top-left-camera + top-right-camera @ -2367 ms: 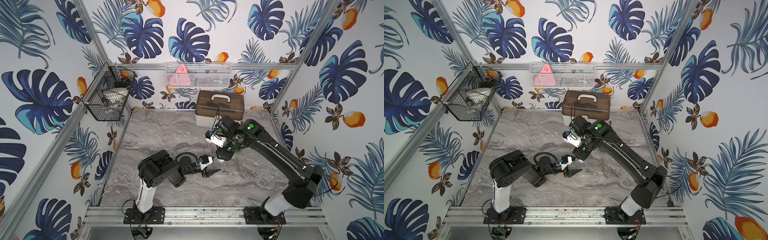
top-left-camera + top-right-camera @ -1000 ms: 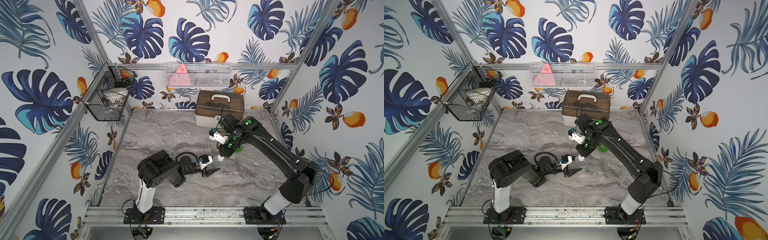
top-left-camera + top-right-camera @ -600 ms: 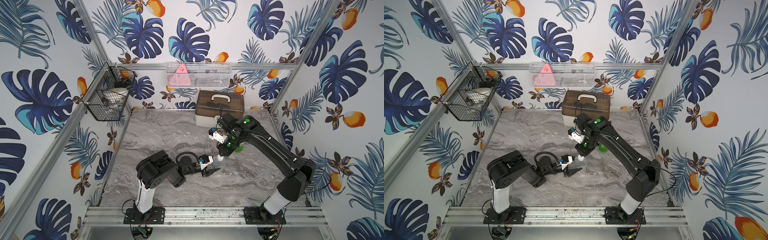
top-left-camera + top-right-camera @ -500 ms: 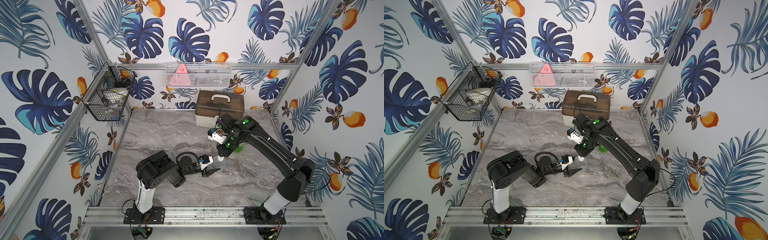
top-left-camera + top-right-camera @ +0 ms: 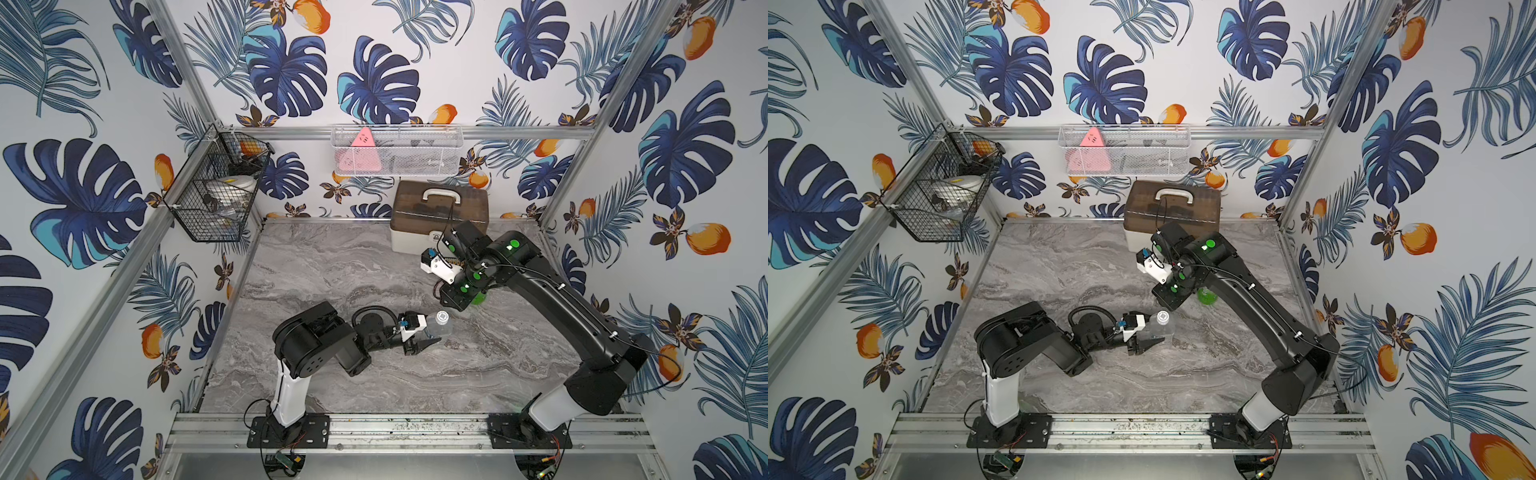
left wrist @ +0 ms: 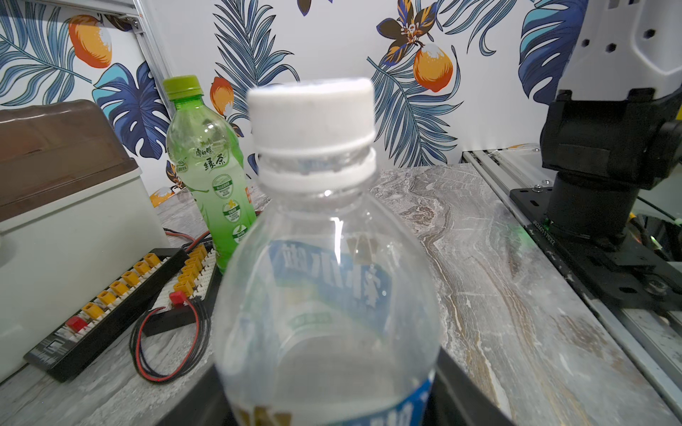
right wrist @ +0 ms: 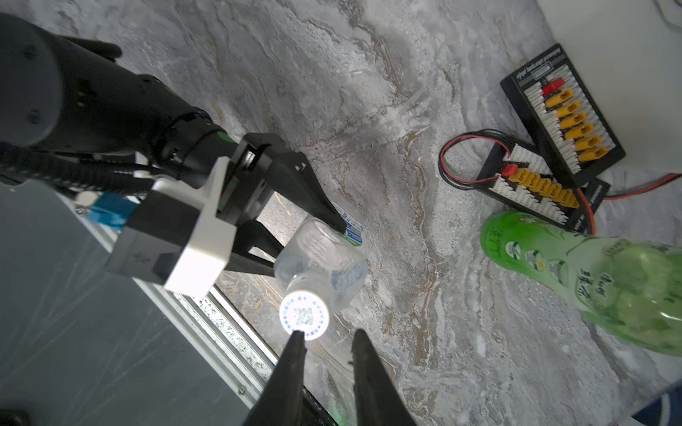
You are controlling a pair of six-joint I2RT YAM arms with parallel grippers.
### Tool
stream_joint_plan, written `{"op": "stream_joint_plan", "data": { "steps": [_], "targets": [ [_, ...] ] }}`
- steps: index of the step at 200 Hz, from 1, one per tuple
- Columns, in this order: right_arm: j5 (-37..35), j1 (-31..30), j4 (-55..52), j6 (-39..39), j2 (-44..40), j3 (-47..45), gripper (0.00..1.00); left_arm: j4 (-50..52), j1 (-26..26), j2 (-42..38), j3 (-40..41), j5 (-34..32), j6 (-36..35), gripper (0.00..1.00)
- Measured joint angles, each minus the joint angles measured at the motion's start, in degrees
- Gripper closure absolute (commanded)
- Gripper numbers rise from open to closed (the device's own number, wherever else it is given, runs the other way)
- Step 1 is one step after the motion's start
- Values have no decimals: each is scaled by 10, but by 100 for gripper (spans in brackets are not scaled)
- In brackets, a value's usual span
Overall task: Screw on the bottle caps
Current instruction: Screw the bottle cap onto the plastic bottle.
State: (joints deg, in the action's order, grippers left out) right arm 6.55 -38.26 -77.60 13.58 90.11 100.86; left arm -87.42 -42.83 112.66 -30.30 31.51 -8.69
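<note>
Left tool (image 7: 308,248), two black fingers closed around the lower body of the clear bottle (image 6: 328,295), holds it upright near the middle of the grey marble tabletop (image 5: 332,266). A white cap (image 7: 304,316) sits on the bottle's neck. Right tool (image 7: 327,333) hangs just above that cap, pointing down, its fingers a little apart and holding nothing. One fingertip lines up with the cap's rim, and whether it touches cannot be told. Green bottle (image 6: 212,166) stands upright farther back, apart from both tools, wearing its yellow-green cap (image 6: 182,86). It is just beside two black connector boards (image 7: 561,107) and near a white box (image 5: 415,212) with a brown lid.
</note>
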Motion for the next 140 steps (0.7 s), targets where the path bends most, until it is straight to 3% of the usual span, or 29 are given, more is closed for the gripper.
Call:
{"op": "stream_joint_plan", "data": {
  "steps": [66,140],
  "targets": [
    [79,31,49,-16,-2,-58,74,-1,0,0,0,-2,0,36],
    [87,35,59,-20,-4,-87,76,1,0,-1,0,-3,0,37]
  ]
}}
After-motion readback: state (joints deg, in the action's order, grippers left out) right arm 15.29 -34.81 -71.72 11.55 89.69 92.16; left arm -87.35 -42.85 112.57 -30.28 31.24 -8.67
